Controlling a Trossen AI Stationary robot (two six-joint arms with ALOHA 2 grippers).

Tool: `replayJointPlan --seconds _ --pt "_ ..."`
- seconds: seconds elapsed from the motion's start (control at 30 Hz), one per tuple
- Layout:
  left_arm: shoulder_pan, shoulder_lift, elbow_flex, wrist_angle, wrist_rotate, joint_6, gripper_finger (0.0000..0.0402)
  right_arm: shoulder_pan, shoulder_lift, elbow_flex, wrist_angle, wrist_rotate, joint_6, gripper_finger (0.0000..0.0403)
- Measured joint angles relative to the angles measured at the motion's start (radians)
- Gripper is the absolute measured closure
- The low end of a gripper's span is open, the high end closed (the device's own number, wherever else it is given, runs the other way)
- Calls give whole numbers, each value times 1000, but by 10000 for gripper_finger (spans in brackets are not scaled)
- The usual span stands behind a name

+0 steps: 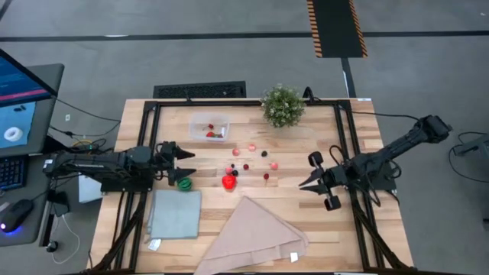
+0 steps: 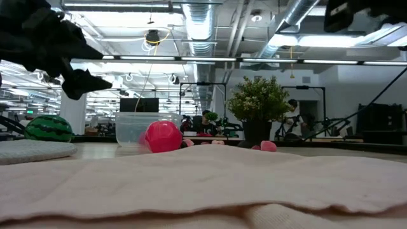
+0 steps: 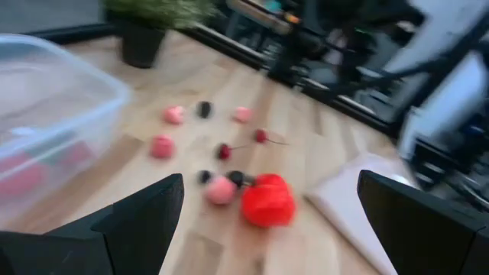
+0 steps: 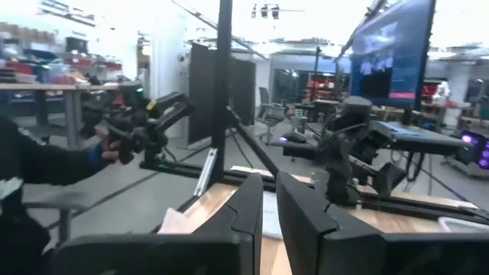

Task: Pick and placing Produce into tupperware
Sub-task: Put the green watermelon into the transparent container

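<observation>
The clear tupperware (image 1: 208,127) stands on the far part of the table with a few red pieces inside. Small pink, red and dark Produce (image 1: 264,153) lies scattered on the wood at mid-table, with one larger red piece (image 1: 229,181) and a round green one (image 1: 184,183) nearer the left. My left gripper (image 1: 186,164) is open above the table just left of these; in its wrist view (image 3: 271,183) the larger red piece (image 3: 267,200) lies ahead between the fingers. My right gripper (image 1: 304,186) hangs slightly open and empty above the table right of the Produce, its tips (image 4: 269,210) close together.
A bushy potted plant (image 1: 282,105) stands at the far edge, right of the tupperware. A grey-blue square cloth (image 1: 174,214) and a folded beige cloth (image 1: 256,233) lie near the front edge. A black frame (image 1: 341,137) runs around the table.
</observation>
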Motion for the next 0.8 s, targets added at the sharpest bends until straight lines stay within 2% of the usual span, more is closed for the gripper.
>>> replayJointPlan --seconds 0.17,0.3,0.43,0.63,0.8 --pt "0 0 2 -15 8 -1 20 24 -2 -36 -26 -1 56 339" --pt "0 0 2 -50 -10 16 20 25 -4 -35 -15 0 40 339" --pt "0 0 3 -73 -21 24 20 -4 -66 -34 -14 0 51 339" --pt "0 0 3 -60 -32 55 20 -114 -192 -34 -235 -8 126 339" --pt "0 0 4 -56 -48 61 20 -182 -298 -34 -389 -27 121 339"
